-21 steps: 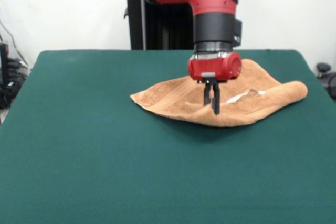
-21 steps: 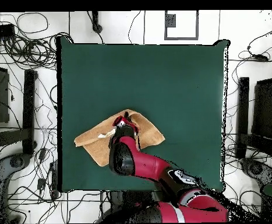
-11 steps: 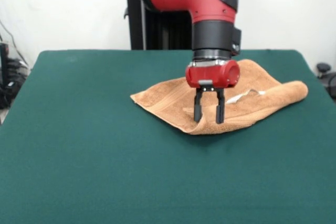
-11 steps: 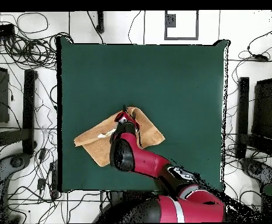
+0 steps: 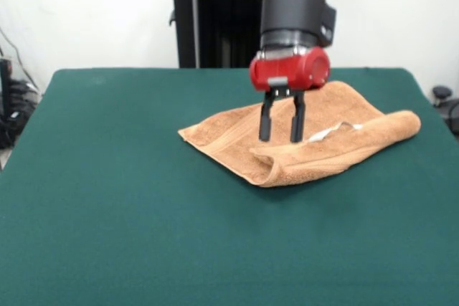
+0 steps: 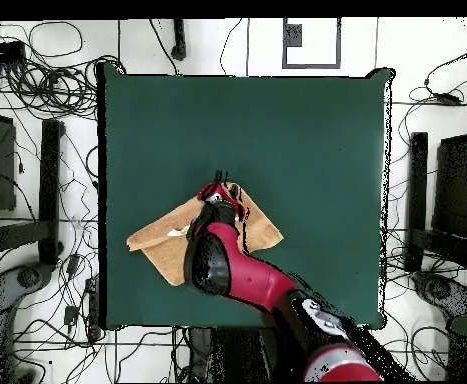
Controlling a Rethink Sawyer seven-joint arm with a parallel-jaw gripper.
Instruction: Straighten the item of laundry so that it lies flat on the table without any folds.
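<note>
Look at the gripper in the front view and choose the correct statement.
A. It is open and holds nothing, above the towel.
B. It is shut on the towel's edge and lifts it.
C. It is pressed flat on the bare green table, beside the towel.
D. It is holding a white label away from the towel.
A: the gripper hangs with its two fingers apart and nothing between them, above the folded towel lying on the table.

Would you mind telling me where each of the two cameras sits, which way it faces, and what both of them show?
Front view: sits across the table, facing the robot; shows the lower arm and open gripper raised above the folded towel.
Overhead view: sits above, looking straight down, robot base at the bottom; shows part of the arm reaching up the picture over the towel.
Shared: towel, green table and gripper.
</note>
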